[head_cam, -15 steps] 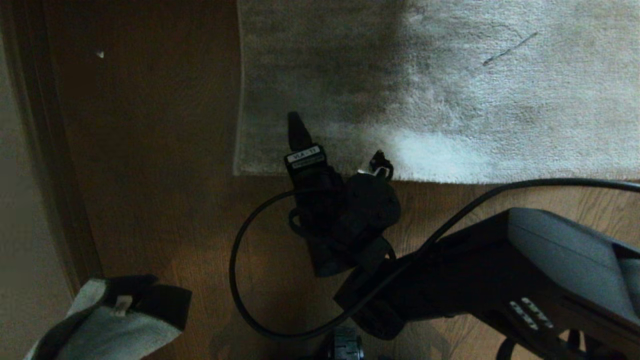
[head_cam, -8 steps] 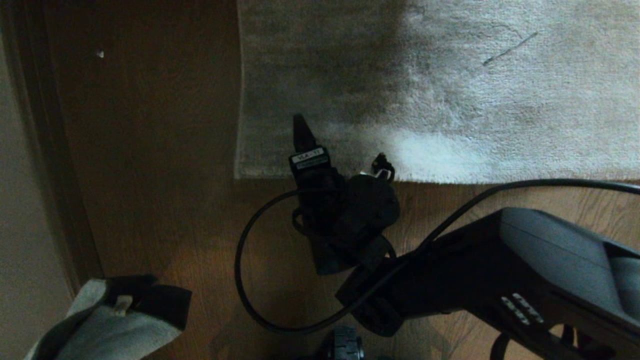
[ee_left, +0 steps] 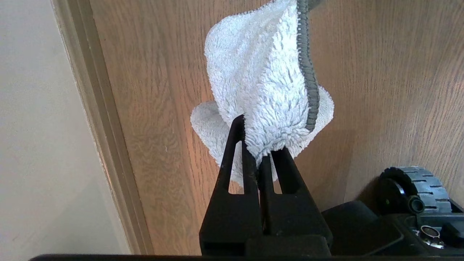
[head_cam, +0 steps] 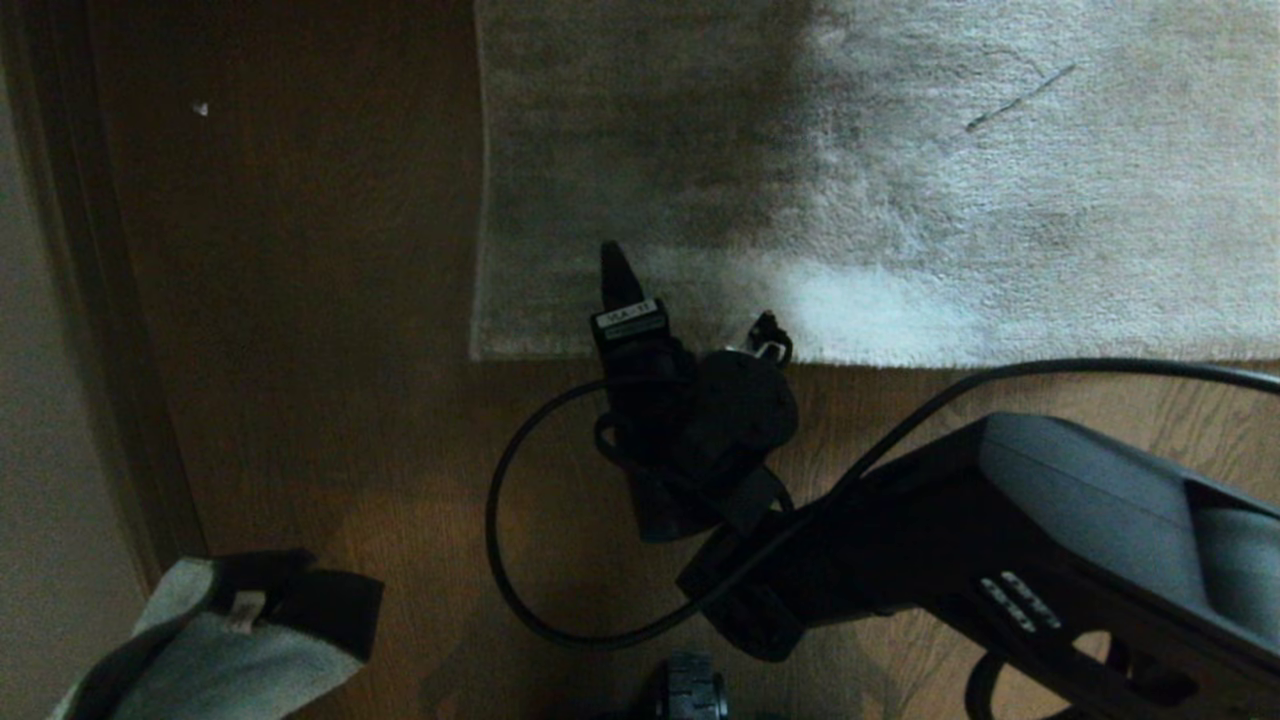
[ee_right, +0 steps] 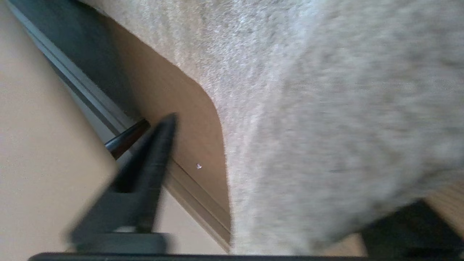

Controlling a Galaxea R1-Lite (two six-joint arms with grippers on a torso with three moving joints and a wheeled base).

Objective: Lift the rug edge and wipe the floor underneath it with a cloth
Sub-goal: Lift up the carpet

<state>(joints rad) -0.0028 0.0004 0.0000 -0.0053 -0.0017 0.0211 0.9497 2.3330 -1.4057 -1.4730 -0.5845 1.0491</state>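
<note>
The light grey-beige rug (head_cam: 900, 200) covers the upper part of the head view, and its near rug edge (head_cam: 540, 352) ends in a square corner on the brown wood floor (head_cam: 300, 300). My right gripper (head_cam: 690, 310) is open at that edge: one finger (head_cam: 615, 275) lies over the pile, the other (head_cam: 765, 330) right at the border. In the right wrist view the rug (ee_right: 326, 127) fills the space between the jaws. At the lower left, my left gripper (ee_left: 258, 145) is shut on the pale fluffy cloth (ee_left: 261, 79), which hangs above the floor (head_cam: 220, 660).
A skirting board (head_cam: 100, 350) and pale wall (head_cam: 40, 500) run along the left. A black cable (head_cam: 500, 540) loops over the floor beside the right wrist. A wheel of my base (ee_left: 413, 188) sits near the left gripper. A small pale speck (head_cam: 200, 108) lies on the planks.
My right gripper has slid a little to the right along the rug edge and its fingers have come slightly closer together. The left gripper and cloth have stayed still.
</note>
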